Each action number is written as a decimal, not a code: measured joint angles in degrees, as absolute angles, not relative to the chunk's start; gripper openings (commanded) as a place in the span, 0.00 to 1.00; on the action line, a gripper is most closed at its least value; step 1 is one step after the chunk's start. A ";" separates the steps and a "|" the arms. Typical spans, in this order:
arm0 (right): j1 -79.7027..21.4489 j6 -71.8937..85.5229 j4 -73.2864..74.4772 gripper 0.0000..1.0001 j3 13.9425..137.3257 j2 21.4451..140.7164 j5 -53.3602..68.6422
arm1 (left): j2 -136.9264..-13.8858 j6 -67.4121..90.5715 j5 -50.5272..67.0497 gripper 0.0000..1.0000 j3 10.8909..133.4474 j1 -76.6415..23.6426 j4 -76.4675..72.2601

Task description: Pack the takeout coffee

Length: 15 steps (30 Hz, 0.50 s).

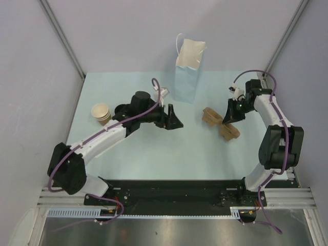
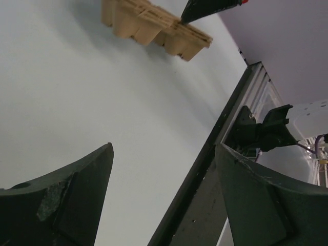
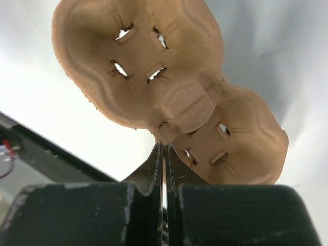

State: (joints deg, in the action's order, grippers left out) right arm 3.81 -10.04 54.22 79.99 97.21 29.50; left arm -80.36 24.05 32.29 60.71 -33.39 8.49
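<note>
No lidded kraft cup shows in any view; the takeout coffee is hidden or out of view. My right gripper (image 1: 229, 117) is shut on the middle rim of a brown pulp two-cup carrier (image 1: 220, 124), which hangs above the table's right centre. In the right wrist view the fingers (image 3: 154, 164) pinch the carrier (image 3: 154, 77) at its waist; both wells are empty. My left gripper (image 1: 171, 117) is open and empty at the table's centre, left of the carrier. In the left wrist view its jaws (image 2: 165, 148) stand wide apart over bare table, with the carrier (image 2: 154, 25) ahead.
A pale blue paper bag (image 1: 188, 72) with a white handle stands upright and open at the back centre. A stack of unlidded tan cups (image 1: 101, 113) stands at the left. Grey walls enclose the table; a black rail (image 1: 174, 192) runs along the near edge.
</note>
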 measured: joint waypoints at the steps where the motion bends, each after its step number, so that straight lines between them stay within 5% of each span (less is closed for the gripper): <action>1: 3.42 -8.93 54.13 0.00 78.56 96.57 30.13 | -81.71 25.65 31.66 0.84 60.71 -34.87 6.66; 15: -5.78 5.98 45.82 0.00 63.37 85.91 35.05 | -101.10 47.11 23.57 0.79 62.13 -46.26 -8.51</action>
